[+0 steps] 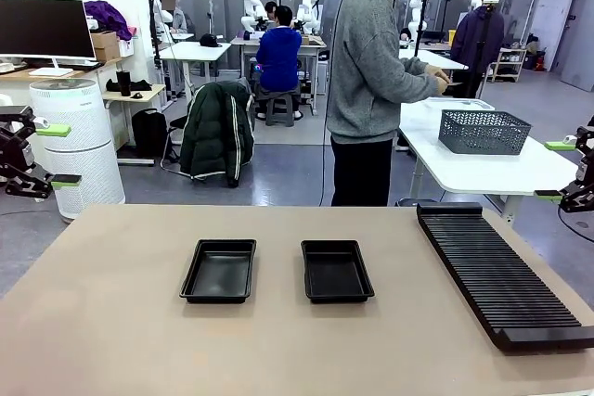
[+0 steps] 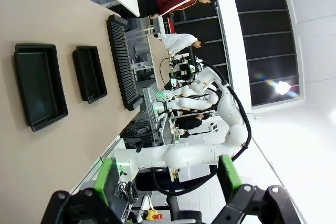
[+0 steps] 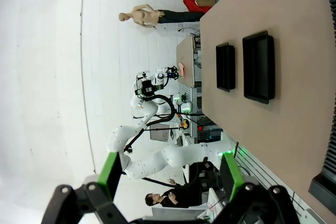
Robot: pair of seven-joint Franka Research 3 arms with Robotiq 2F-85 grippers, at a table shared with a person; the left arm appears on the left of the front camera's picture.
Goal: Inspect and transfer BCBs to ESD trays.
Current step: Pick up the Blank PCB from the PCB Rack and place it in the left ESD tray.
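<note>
**Empty Trays Sitting Ready as Robot's Grippers Are Hanging Open**

The left ESD tray [image 1: 220,274] and the right ESD tray [image 1: 336,274] are lying side by side at mid-table [image 1: 111,322]. Both are empty, and they are probably placed there so either arm can reach them with boards. A long slotted rack [image 1: 501,271] is running along the right side. The left gripper [image 1: 58,155] and right gripper [image 1: 554,171] are hovering beyond the table's ends, jaws spread wide, holding and touching nothing. The person [image 1: 371,71] is facing a grey basket [image 1: 484,132].
</note>
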